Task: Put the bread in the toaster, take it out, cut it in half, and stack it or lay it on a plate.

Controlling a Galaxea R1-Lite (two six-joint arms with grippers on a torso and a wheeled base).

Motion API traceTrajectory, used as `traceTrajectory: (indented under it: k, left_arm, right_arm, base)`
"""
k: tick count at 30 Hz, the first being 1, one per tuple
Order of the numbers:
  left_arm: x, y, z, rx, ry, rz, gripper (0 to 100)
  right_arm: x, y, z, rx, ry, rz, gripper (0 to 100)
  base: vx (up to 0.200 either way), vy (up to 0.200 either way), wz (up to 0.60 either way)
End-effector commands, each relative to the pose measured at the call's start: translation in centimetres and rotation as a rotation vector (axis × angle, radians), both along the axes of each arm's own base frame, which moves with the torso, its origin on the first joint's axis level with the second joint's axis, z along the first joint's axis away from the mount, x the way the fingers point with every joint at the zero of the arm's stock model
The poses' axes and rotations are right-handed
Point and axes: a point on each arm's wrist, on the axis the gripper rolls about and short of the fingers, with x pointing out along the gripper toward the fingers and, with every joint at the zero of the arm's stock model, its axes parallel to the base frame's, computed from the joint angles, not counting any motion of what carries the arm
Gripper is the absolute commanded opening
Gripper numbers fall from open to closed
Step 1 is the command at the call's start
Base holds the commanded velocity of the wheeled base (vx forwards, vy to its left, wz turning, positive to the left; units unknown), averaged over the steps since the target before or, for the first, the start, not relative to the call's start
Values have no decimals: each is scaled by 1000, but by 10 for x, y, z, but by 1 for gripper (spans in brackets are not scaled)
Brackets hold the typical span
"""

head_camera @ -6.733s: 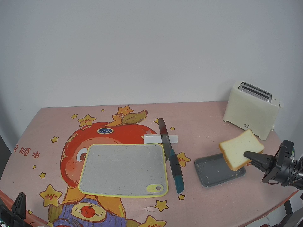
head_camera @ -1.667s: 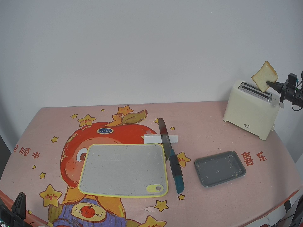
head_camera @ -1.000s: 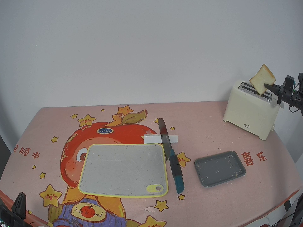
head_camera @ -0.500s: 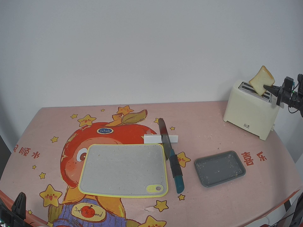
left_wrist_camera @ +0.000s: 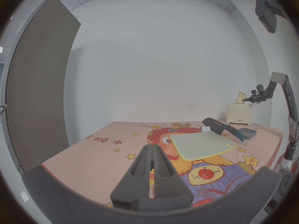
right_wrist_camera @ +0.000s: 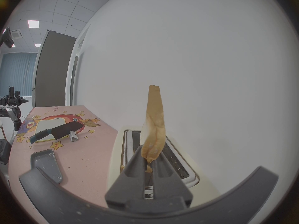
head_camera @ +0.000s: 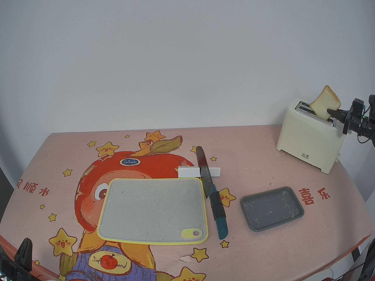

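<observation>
A slice of white bread stands on edge, tilted, with its lower corner in a top slot of the cream toaster at the table's far right. My right gripper is shut on the slice's lower edge, just above the toaster; the right wrist view shows the bread pinched between my right gripper fingers over the toaster slots. My left gripper is shut on nothing, low off the table's near left corner. The grey plate sits in front of the toaster.
A grey cutting board with a yellow rim lies at the table's centre. A knife with a teal handle lies along its right side, its blade on a small white rest. Bare tabletop separates plate and toaster.
My right gripper carried the bread from above the plate up to the toaster, then lowered it; over the last second the slice sank slightly, its corner now in the slot.
</observation>
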Motion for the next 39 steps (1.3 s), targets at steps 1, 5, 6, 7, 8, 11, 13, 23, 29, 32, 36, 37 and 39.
traceTrajectory:
  k: [1,5,6,7,8,11,13,23,29,32,36,37,39]
  left_arm:
    - [1,0,-5,0,9,2,0]
    - [1,0,-5,0,9,2,0]
    - [1,0,-5,0,7,2,0]
    - [1,0,-5,0,9,0,0]
    - [1,0,-5,0,9,0,0]
    - [1,0,-5,0,9,2,0]
    - [1,0,-5,0,9,2,0]
    - [1,0,-5,0,9,0,0]
    - [1,0,-5,0,9,2,0]
    - [1,0,-5,0,9,2,0]
    - [1,0,-5,0,9,2,0]
    - [1,0,-5,0,9,0,0]
    - [1,0,-5,0,9,2,0]
  right_arm:
    - [0,-1,0,0,0,-1,0]
    - [-1,-2,-2,-4,2,-5,0]
    - [-1,-2,-2,-7,1,-4,0]
    - [-1,-2,-3,-9,1,-4,0]
    - [-1,-3,-4,-10,2,-5,0]
    - [0,-3,-6,-10,5,-5,0]
    - [0,-3,-5,-9,5,-5,0]
    - [-1,-2,-6,-9,8,-2,0]
    - [0,-2,-7,-9,7,-2,0]
    - [0,-2,-7,-10,5,-2,0]
    - [0,-1,-8,-12,5,2,0]
    - [0,-1,-8,-16,3,3,0]
    - [0,-2,-8,-23,-1,2,0]
  base:
    - [0,0,0]
    - [0,0,0]
    - [0,0,0]
    - [0,0,0]
    - [0,0,0]
    - [0,0,0]
    - [0,0,0]
    - [0,0,0]
    - [0,0,0]
    - [0,0,0]
    - [0,0,0]
    - [0,0,0]
    - [0,0,0]
